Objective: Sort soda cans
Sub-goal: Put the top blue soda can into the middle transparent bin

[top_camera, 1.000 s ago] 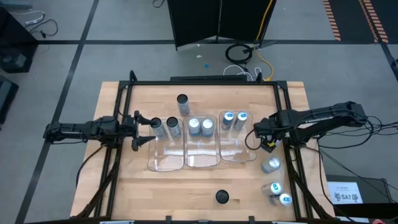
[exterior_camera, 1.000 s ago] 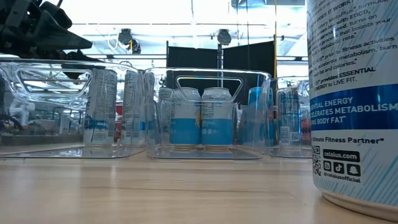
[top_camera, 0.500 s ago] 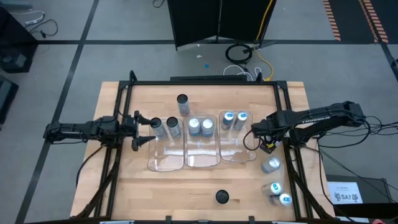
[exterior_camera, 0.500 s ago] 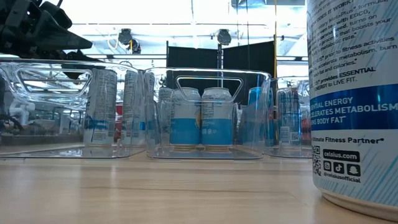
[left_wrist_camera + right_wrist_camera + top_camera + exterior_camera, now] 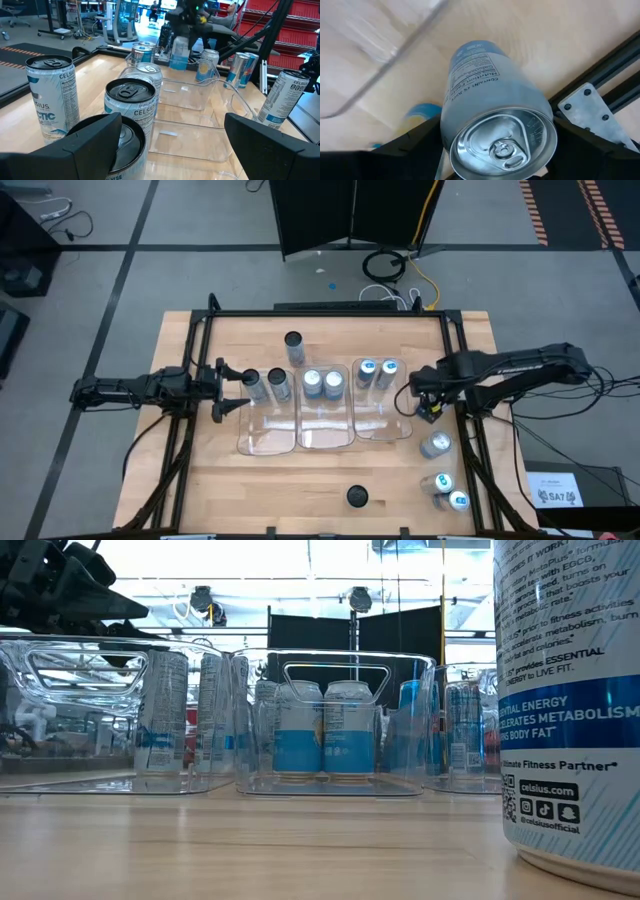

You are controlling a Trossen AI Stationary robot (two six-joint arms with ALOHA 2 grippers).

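Right wrist view shows the right tool [image 5: 495,165] closed around a silver-topped soda can [image 5: 495,120], apparently just beside the rightmost tray [image 5: 380,425] near the desk [image 5: 330,470] edge. Left tool [image 5: 232,388] waits wide open beside two dark-topped cans [image 5: 265,385].

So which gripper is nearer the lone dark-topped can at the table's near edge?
Right. The left gripper hovers at the left tray's far-left corner, somewhat farther from the dark-topped can. The right gripper is beside the right tray, closed on a silver can.
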